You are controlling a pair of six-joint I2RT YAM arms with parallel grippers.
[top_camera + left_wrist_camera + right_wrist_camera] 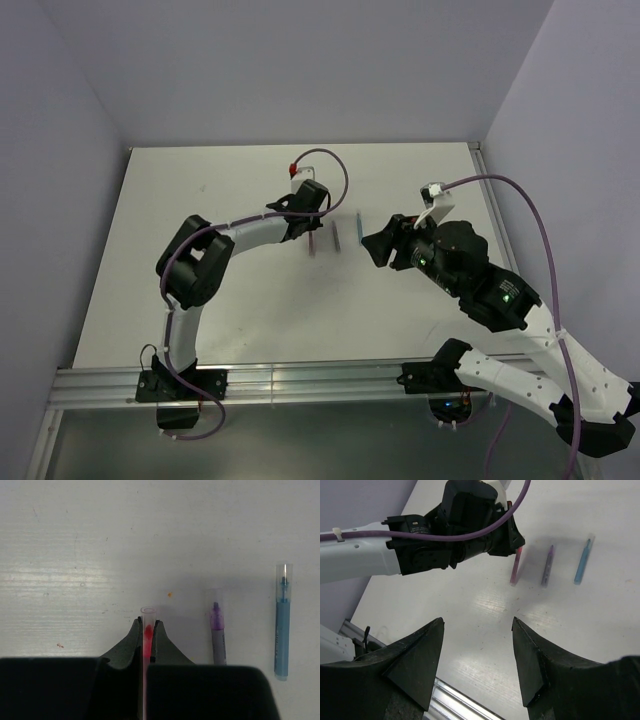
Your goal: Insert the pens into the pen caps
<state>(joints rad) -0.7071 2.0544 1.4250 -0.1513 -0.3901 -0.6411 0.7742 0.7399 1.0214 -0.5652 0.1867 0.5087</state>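
Note:
My left gripper (148, 623) is shut on the red pen (148, 636), low over the table. A clear cap (148, 612) sits over the pen's tip and pokes out past the fingertips. The grey pen (218, 645) with a purple tip and the blue pen (282, 630) lie parallel to its right, each with a clear cap over its tip. In the top view the left gripper (308, 230) is over the red pen (313, 244), with the grey pen (337, 237) and blue pen (359, 228) beside it. My right gripper (477, 630) is open and empty, just right of the pens (376, 248).
The left arm's wrist (470, 520) fills the upper left of the right wrist view, above the red pen (515, 566), grey pen (548, 565) and blue pen (582, 561). The metal rail (300, 378) runs along the table's near edge. Purple walls enclose the table.

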